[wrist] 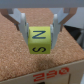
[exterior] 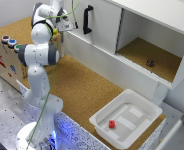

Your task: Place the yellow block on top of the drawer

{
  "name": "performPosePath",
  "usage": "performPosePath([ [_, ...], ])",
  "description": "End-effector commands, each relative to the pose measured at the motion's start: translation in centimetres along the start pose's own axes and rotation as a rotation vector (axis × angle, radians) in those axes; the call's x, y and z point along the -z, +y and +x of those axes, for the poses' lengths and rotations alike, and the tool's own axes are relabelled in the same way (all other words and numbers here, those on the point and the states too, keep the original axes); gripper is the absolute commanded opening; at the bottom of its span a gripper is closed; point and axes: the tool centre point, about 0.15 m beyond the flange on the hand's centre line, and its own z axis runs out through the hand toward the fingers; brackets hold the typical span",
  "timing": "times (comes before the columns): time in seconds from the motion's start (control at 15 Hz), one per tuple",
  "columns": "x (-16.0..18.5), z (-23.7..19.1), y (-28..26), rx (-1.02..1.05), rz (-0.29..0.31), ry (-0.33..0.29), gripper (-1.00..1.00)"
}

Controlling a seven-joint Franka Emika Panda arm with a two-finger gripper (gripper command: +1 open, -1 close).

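Observation:
In the wrist view my gripper (wrist: 40,31) is shut on the yellow block (wrist: 40,41), a small cube with dark letters on its faces, held between the two fingers (wrist: 22,24) above cork. In the exterior view the gripper (exterior: 67,25) is raised near the exterior view's left end of the drawer (exterior: 157,15), beside its front panel with the black handle (exterior: 87,20). I cannot make out the block there. The drawer's cork-floored compartment (exterior: 142,52) stands open.
A small dark object (exterior: 150,63) lies in the compartment. A low white tub (exterior: 142,107) with a small red block (exterior: 112,124) stands at the front. A box with coloured buttons (exterior: 8,41) is at the exterior view's left. A printed board edge (wrist: 50,76) shows below the block.

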Motion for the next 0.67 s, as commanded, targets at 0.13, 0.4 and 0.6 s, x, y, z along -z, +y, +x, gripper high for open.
performPosePath([
  [0.13, -2.8, 5.3, -1.2, 0.266, 0.032, -0.333, -1.00],
  [0.4, -3.8, 5.1, -2.4, 0.345, 0.028, -0.353, -1.00],
  [0.6, -3.5, 5.0, -2.5, 0.340, 0.058, -0.339, -1.00],
])
